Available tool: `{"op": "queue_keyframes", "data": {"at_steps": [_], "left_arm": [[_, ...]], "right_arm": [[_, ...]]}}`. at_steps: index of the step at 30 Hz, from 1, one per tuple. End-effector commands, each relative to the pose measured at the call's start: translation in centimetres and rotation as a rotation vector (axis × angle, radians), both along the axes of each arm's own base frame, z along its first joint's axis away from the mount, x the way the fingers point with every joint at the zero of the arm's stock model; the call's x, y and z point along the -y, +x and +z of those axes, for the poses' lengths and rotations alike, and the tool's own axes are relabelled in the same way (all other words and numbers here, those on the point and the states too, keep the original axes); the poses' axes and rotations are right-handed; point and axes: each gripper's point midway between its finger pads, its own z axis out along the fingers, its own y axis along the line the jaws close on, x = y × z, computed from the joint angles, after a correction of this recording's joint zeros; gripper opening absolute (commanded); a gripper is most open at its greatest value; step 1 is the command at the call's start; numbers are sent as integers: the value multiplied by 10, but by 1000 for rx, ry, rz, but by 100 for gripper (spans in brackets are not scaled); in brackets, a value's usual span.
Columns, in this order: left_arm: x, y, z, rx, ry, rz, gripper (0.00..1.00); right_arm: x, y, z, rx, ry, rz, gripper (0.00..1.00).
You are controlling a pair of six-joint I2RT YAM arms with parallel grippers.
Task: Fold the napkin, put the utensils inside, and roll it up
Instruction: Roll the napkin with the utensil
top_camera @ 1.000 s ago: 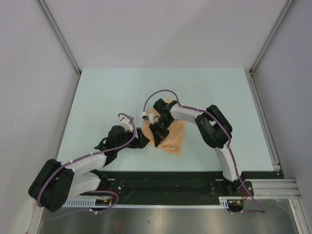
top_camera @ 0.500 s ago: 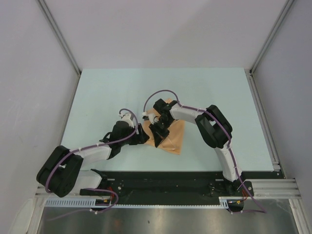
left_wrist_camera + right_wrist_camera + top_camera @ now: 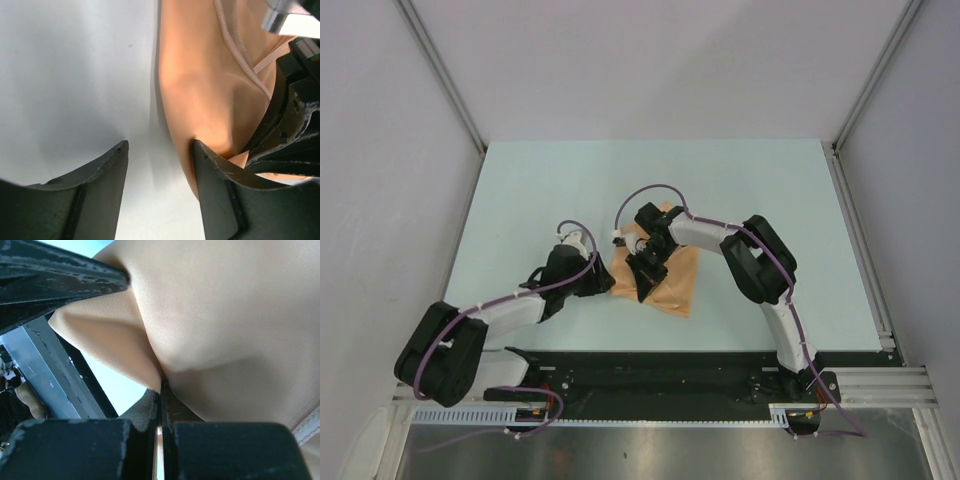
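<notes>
Pinching the napkin (image 3: 225, 315), your right tool (image 3: 161, 390) crowds the left tool (image 3: 159, 145).
Left tool stands parted at the cloth's edge; pale table (image 3: 540, 190), grey walls (image 3: 650, 60).

The napkin (image 3: 675, 288) is plain peach-orange with what seems a paler hem stripe, the tabletop (image 3: 540, 190) pale mint, the left gripper (image 3: 159, 150) and right gripper (image 3: 160, 390) black, and the cables (image 3: 650, 187) purple.
</notes>
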Motion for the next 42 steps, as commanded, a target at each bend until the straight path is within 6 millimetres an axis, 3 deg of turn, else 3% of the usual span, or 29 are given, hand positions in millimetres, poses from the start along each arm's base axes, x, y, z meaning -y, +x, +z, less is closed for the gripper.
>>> {"op": "queue_keyframes", "data": {"at_steps": [1,7,11,14,20,23,32,42], "left_arm": [[-18,-9,1,1,81,-6,63],[-7,-13,44,222,-2,-96,80],[11,-27,47,222,-61,-182,82],[21,-40,35,107,-103,-219,79],[41,-56,39,12,-250,-243,74],[44,-52,45,30,-275,-230,70],[47,-47,30,-40,-273,-202,58],[47,-39,36,-25,-315,-133,53]], "right_arm": [[14,-5,-12,-18,-68,-4,0],[15,-2,-12,-42,-71,-14,0],[17,0,-13,-63,-84,-31,0],[18,3,-15,-62,-99,-40,0],[20,2,-19,-69,-115,-42,0],[20,2,-21,-71,-119,-40,0],[21,2,-21,-70,-122,-42,0],[20,1,-21,-70,-118,-37,0]]}}
